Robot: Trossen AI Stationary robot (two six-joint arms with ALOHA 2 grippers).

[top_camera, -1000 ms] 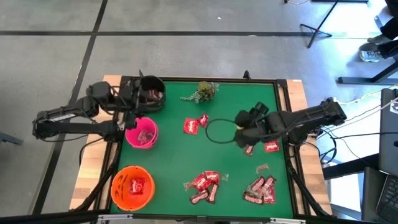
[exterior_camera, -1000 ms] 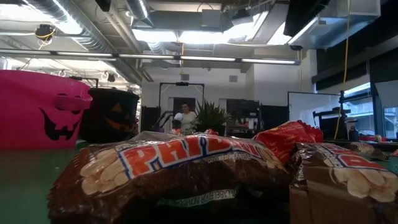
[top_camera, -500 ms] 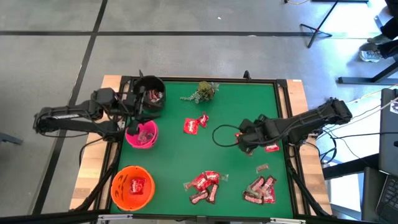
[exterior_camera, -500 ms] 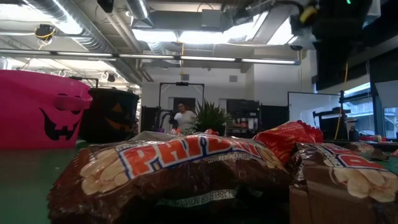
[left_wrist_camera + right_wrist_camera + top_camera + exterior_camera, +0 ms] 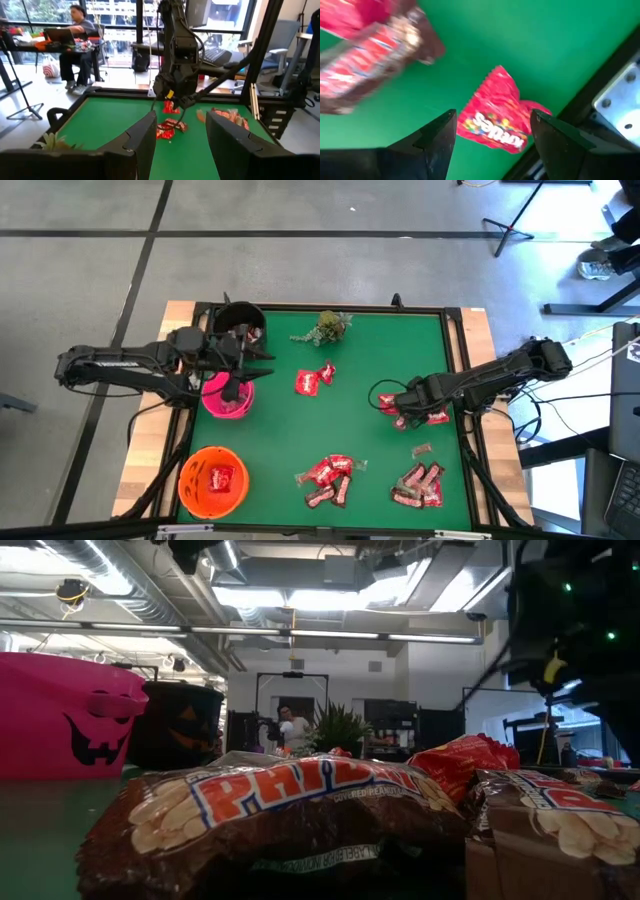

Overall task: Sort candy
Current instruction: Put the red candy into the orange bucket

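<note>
The candy lies scattered over the green felt-like table (image 5: 300, 440): two shiny red packets (image 5: 313, 379) near the middle, a heap of glossy red and brown-maroon little bars (image 5: 328, 477) at the near edge, another heap (image 5: 420, 487) toward the right near corner, and a lone small piece (image 5: 421, 450) just above it. Under the right tool (image 5: 393, 408), a crinkled red packet (image 5: 495, 119) lies flat on the felt beside a brown-and-red bar (image 5: 375, 50), close to the table's dark frame. The packet is roughly a rectangle with a pinked end; its long axis runs slantwise between the fingers (image 5: 437, 137), which stand apart and touch nothing that I can see. In the low view a brown foil bar (image 5: 270, 820) fills the foreground, lying lengthwise across the picture, its printed letters upright.

The left tool (image 5: 243, 367) hovers over the round pink plastic bowl (image 5: 228, 396), fingers (image 5: 142, 140) apart and empty. Behind it stands a black bowl (image 5: 240, 328) with sweets inside; an orange bowl (image 5: 213, 479) at the near left corner holds a red packet. A green leafy sprig (image 5: 328, 326) rests by the far edge.
</note>
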